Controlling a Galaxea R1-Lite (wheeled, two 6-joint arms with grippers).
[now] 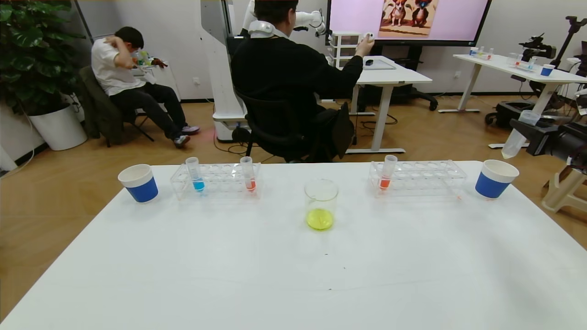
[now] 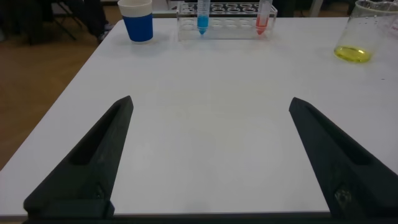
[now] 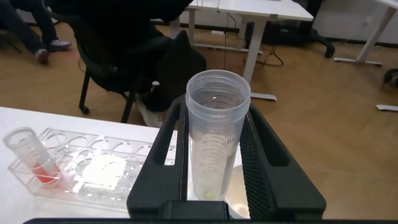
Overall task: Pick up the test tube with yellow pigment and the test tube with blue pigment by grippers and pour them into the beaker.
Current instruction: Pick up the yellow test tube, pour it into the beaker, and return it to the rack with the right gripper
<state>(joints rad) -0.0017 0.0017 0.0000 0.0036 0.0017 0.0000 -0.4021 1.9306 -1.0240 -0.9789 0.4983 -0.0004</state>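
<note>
My right gripper (image 1: pixel 527 133) is shut on the test tube with yellow pigment (image 1: pixel 516 137), held tilted in the air past the table's far right corner, above the right paper cup. In the right wrist view the tube (image 3: pixel 214 124) sits between the fingers and is almost empty, with only a yellow trace at its bottom. The beaker (image 1: pixel 321 201) stands mid-table with yellow liquid in it. The test tube with blue pigment (image 1: pixel 196 176) stands upright in the left rack (image 1: pixel 220 183). My left gripper (image 2: pixel 211 102) is open and empty, low over bare table; the blue tube (image 2: pixel 203 15) and the beaker (image 2: pixel 360 37) are far ahead of it.
Orange-red tubes stand in the left rack (image 1: pixel 249 174) and the right rack (image 1: pixel 386 173). Blue-and-white paper cups stand at the far left (image 1: pixel 139 183) and far right (image 1: pixel 495 178). People, chairs and desks are beyond the table's far edge.
</note>
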